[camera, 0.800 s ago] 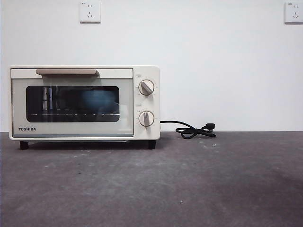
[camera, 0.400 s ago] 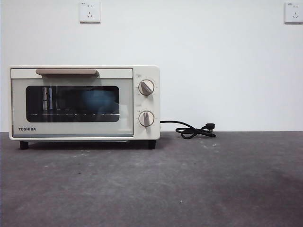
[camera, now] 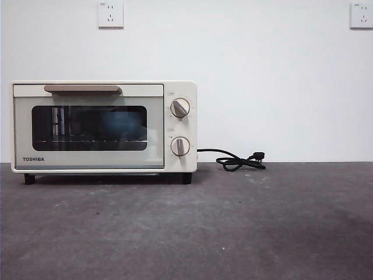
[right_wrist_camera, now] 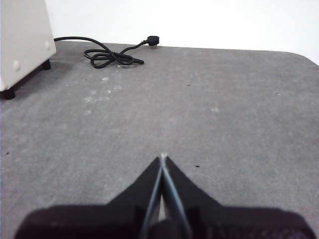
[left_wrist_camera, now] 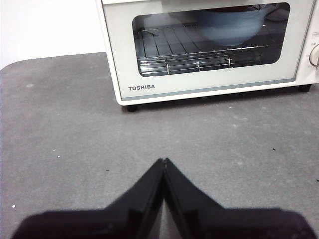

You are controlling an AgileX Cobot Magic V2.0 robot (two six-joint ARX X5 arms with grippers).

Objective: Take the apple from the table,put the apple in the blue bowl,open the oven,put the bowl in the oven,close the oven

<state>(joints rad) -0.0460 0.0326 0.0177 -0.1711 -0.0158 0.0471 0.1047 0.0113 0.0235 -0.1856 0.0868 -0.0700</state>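
While nothing has shifted since a second ago, the oven [camera: 104,127] stays closed with the blue bowl [left_wrist_camera: 228,24] inside. Left gripper [left_wrist_camera: 163,160] and right gripper [right_wrist_camera: 163,156] hover over the table [camera: 245,227], jaws pressed together.

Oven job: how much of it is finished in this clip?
Apparently all done: the cream-white Toshiba toaster oven is closed, with the matte blue bowl on its rack behind the glass. The apple isn't visible. Left gripper and right gripper hold nothing. Nothing remains.

The oven [camera: 104,127] has a smooth cream shell, seemingly painted metal, with a dark glossy glass door [camera: 88,128]. Its rack [left_wrist_camera: 199,54] is shiny wire. The bowl [left_wrist_camera: 230,22] behind the glass looks matt blue. The desk [camera: 233,227] is matt, speckled grey. The cord [camera: 236,161] is black, rubbery.
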